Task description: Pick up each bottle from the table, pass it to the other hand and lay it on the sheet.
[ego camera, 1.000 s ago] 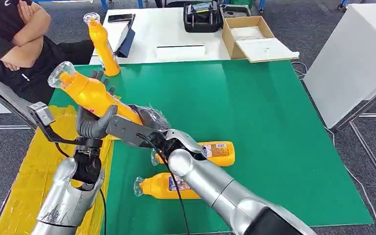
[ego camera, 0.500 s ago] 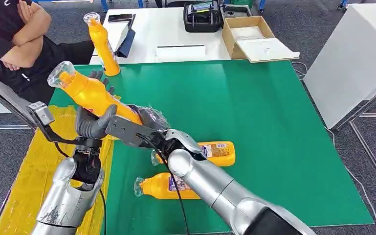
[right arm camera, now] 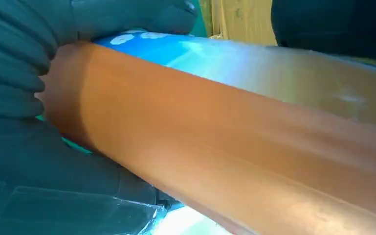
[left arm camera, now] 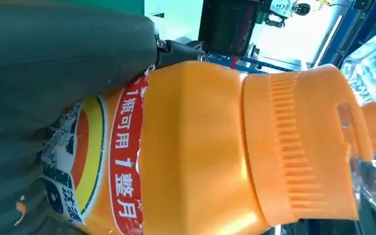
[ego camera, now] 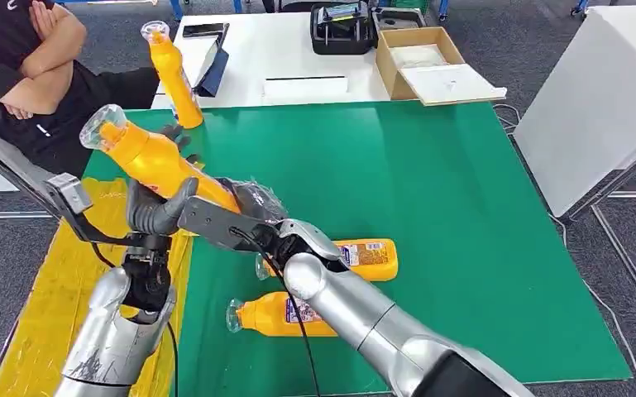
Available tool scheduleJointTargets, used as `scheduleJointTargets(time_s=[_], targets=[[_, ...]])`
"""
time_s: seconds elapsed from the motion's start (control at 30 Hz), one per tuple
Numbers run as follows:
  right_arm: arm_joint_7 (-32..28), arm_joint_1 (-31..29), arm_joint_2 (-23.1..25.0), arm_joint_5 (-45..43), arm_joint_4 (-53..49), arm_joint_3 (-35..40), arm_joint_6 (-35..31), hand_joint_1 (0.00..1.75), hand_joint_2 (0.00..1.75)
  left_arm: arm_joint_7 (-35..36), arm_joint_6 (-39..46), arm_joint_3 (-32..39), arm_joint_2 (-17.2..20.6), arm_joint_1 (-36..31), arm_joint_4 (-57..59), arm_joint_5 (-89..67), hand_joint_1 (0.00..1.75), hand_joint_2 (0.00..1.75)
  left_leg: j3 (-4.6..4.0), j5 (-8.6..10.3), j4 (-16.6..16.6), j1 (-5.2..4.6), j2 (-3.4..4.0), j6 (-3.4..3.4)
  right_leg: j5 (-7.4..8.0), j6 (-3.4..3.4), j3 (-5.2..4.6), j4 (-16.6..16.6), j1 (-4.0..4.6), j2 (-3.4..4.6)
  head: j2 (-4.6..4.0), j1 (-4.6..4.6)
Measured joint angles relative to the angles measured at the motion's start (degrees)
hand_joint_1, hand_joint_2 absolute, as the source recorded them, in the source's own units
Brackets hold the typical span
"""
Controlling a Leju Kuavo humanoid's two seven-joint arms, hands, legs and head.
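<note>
While the right hand's fingers (ego camera: 164, 213) wrap it and the left hand's are still closing, the bottle (ego camera: 153, 157) tilts — held.

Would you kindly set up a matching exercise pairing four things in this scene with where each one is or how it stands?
Things:
1. held bottle
2. upright bottle
3. cardboard box
4. yellow sheet

Places or states:
A. open, on the white table beyond the green mat
B. tilted in the air, between the left hand and the right hand
C. flat along the green mat's left side
D. standing at the mat's far left corner

Pairs: 1-B, 2-D, 3-A, 4-C
</note>
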Motion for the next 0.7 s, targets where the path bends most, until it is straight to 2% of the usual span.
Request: scheduleJointTargets(time_s=[0.7], targets=[[-0.1, 0.3, 0.1, 1.7, 0.1, -0.6, 0.0, 1.75, 1.75, 0.1, -1.6, 0.4, 0.0, 0.2, -0.3, 0.7, 1.75, 1.75, 0.0, 0.0, 0.0, 0.0, 0.01, 0.0, 0.0, 0.0, -0.02, 0.0, 0.0, 0.0, 0.0, 0.0]])
